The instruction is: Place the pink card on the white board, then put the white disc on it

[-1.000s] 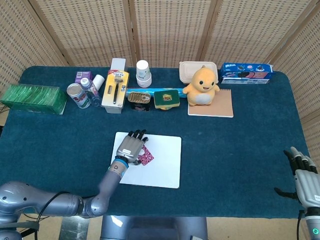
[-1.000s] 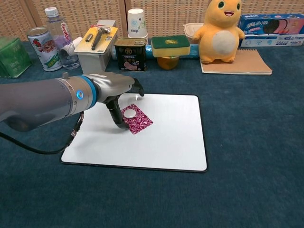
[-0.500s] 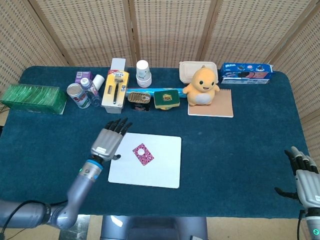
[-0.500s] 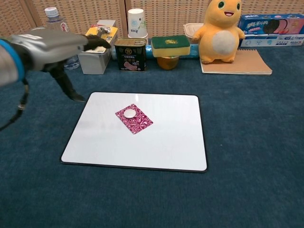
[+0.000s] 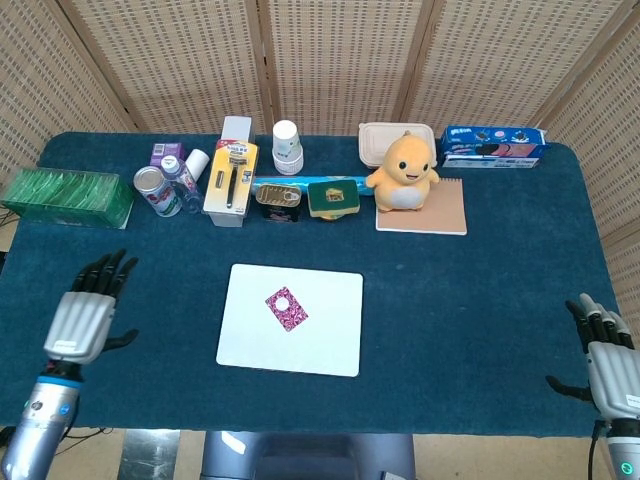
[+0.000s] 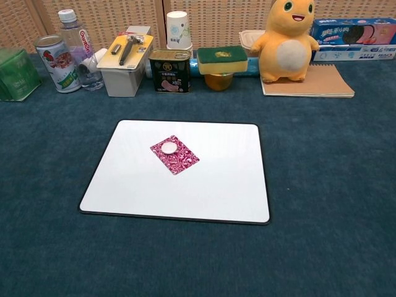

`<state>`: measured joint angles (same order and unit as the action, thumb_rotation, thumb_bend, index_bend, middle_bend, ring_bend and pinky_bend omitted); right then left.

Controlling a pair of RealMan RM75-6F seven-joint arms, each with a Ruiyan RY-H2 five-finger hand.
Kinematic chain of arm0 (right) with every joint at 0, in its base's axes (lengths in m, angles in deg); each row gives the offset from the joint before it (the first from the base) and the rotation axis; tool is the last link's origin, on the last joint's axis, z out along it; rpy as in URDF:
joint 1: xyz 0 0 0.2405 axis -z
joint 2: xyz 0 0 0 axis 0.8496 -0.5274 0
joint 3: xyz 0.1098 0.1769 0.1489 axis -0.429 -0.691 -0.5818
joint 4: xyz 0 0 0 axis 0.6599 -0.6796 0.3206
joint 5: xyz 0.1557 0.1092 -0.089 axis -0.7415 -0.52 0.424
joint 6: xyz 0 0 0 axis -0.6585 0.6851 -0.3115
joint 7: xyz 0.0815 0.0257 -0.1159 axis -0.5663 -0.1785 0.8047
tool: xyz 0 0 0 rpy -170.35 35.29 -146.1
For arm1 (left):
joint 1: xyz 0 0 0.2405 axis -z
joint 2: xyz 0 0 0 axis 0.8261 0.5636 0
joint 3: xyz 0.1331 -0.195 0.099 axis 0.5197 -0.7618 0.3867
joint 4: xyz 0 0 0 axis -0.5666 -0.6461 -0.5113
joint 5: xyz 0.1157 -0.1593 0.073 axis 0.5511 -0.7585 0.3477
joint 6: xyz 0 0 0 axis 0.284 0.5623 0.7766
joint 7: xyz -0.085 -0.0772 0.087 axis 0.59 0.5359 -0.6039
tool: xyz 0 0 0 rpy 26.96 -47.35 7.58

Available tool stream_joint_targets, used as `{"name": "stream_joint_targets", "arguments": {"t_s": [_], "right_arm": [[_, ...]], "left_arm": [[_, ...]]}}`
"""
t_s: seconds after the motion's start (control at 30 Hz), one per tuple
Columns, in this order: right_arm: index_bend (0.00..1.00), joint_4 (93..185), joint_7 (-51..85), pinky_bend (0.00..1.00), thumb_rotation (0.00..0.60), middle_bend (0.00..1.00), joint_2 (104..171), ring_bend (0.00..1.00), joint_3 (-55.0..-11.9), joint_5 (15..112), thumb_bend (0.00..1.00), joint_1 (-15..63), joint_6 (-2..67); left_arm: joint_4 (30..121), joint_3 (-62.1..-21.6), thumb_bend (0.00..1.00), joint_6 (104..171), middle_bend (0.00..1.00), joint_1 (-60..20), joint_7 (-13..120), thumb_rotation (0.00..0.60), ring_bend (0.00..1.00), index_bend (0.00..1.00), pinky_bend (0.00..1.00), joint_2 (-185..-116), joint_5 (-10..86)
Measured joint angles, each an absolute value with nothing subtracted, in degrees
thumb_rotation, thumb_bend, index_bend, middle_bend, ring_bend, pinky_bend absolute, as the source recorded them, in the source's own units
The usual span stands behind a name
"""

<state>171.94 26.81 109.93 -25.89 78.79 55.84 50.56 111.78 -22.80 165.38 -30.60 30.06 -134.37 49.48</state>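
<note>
Pink card (image 6: 175, 154) flat on white board (image 6: 210, 185), left of centre; white disc (image 6: 169, 147) atop card's far-left part. Left hand (image 5: 82, 311) near left table edge, fingers spread, empty. Right hand (image 5: 607, 362) near right edge, likewise released.

The white board (image 6: 185, 185) is a flat rectangle with rounded corners and a thin dark edge, lying on the blue-covered table (image 6: 322, 185) near its middle, its long sides roughly parallel to the front edge of the table. The pink card (image 6: 175, 154) is a small rectangle with a dark pink and white swirling pattern. It lies flat on the board, left of the board's centre and toward the far edge, turned at a slant to the board's sides. The white disc (image 6: 169, 147) is small and round, and rests on the card, close to the card's far-left corner and within its outline.
</note>
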Motion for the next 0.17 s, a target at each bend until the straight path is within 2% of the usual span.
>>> {"name": "stream_joint_targets", "arguments": {"t_s": [0.17], "right_arm": [[0.03,171.26,27.44,0.00,0.600,0.00,110.62,0.00,-26.24,79.74,0.00,56.20,52.55]], "left_arm": [[108.38,-21.24,0.08,168.82,0.00,-37.34,37.46,0.600,0.00,0.00,0.10,-133.64,51.80]]}}
